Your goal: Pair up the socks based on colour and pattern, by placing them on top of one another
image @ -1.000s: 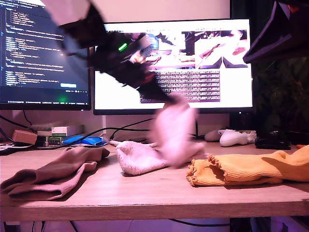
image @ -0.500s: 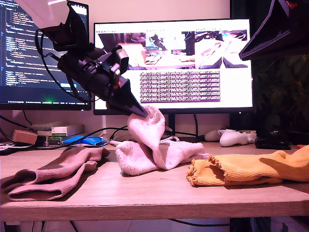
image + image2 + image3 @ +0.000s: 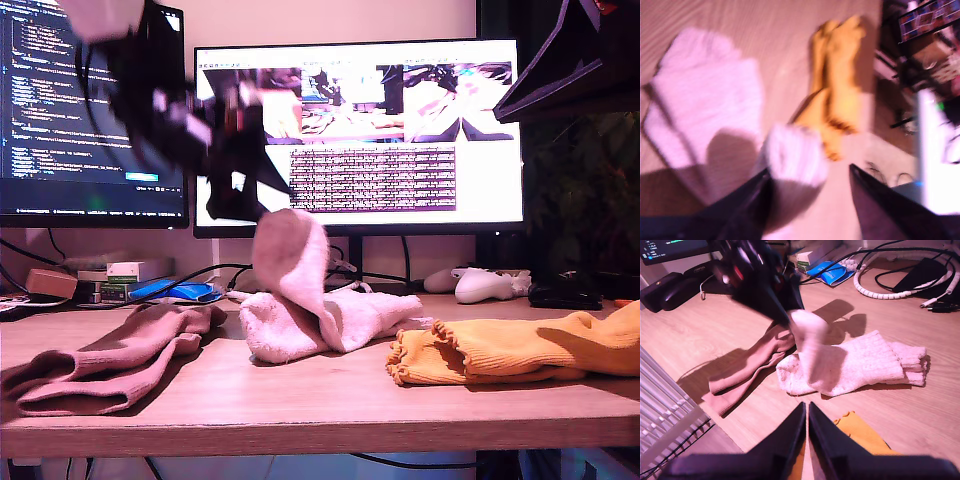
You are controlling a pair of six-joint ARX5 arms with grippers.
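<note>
Two fluffy white socks [image 3: 340, 320] lie together mid-table. One end of the upper sock [image 3: 290, 250] stands up folded, and the first wrist view shows that end [image 3: 795, 155] loose just beyond the spread fingers. My first gripper [image 3: 235, 200] is blurred, open, just above and toward the exterior view's left of that end; it also shows as my first gripper [image 3: 782, 315]. Brown-mauve socks [image 3: 110, 360] lie at the exterior view's left, orange frilly socks [image 3: 500, 350] at its right, stacked. My second gripper [image 3: 807, 425] is shut on nothing, high above the orange socks [image 3: 855, 432].
Two lit monitors [image 3: 400, 130] stand behind the table. A white game controller [image 3: 485, 285], a black object [image 3: 565, 293], small boxes [image 3: 125, 272], a blue item [image 3: 175, 291] and cables [image 3: 880, 270] lie along the back. The table's front edge [image 3: 320, 430] is close to the socks.
My first gripper swung the white sock toward the exterior view's left over the other white one, then opened and pulled up and away. The sock's raised end now stands free.
</note>
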